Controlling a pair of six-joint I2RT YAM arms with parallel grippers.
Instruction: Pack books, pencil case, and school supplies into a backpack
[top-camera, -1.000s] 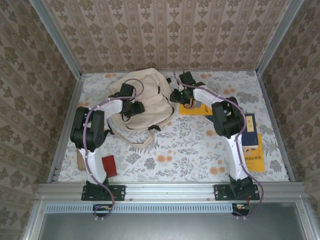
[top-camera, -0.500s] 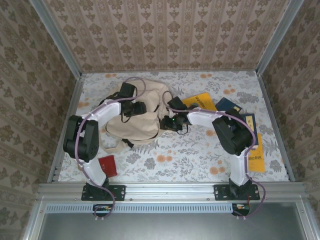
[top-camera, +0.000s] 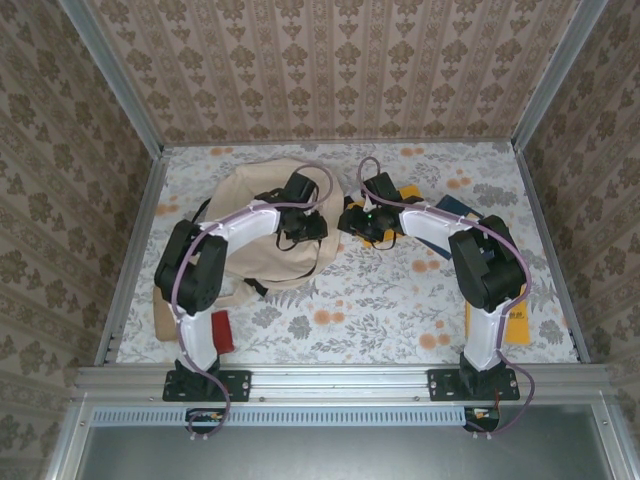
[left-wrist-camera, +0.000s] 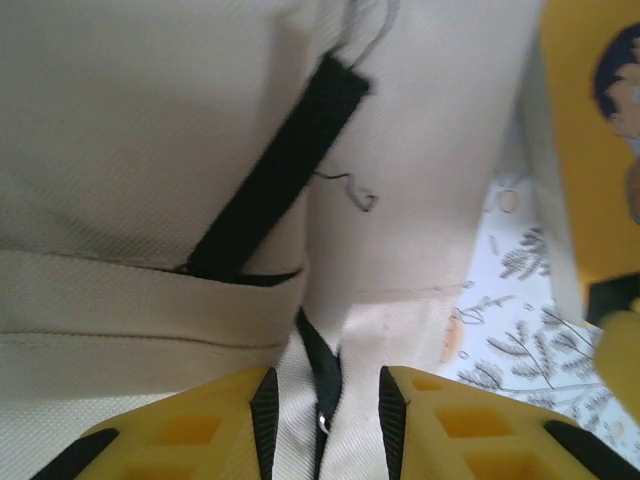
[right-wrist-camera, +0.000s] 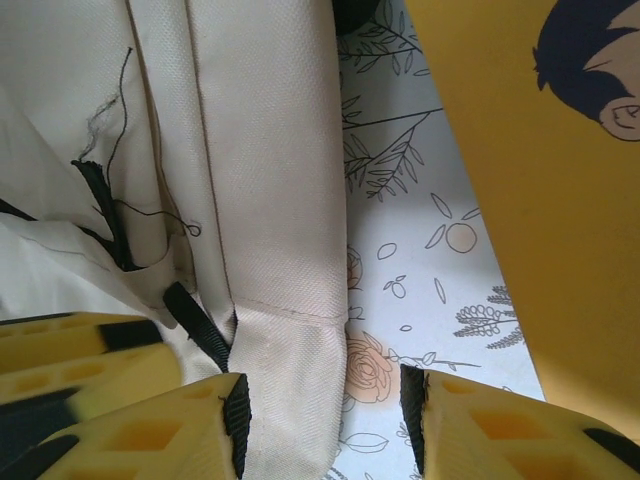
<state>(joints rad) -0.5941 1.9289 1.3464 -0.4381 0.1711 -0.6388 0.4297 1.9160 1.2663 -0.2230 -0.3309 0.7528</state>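
The cream backpack (top-camera: 255, 215) lies at the back left of the table. At its right edge my left gripper (top-camera: 306, 226) stands open, and its fingers straddle a beige fold with black webbing (left-wrist-camera: 322, 370). My right gripper (top-camera: 356, 220) faces it, open, with the backpack's edge (right-wrist-camera: 290, 370) between its pads. The cartoon-cover yellow book (right-wrist-camera: 540, 180) lies just right of the backpack, partly under the right arm (top-camera: 405, 192). A navy book (top-camera: 456, 208) lies beside it. A second yellow book (top-camera: 516, 325) lies at the front right. The red item (top-camera: 220, 331) and tan pencil case (top-camera: 160, 318) sit near the left base.
Metal rails and patterned walls (top-camera: 130, 250) close in the table on three sides. Flowered cloth (top-camera: 370, 300) lies bare in the middle front. The two grippers are almost touching; the left one's yellow finger (right-wrist-camera: 70, 350) shows in the right wrist view.
The left gripper has moved right across the backpack to its right edge. The right gripper has moved back up towards the yellow book. The backpack has shifted and changed shape.
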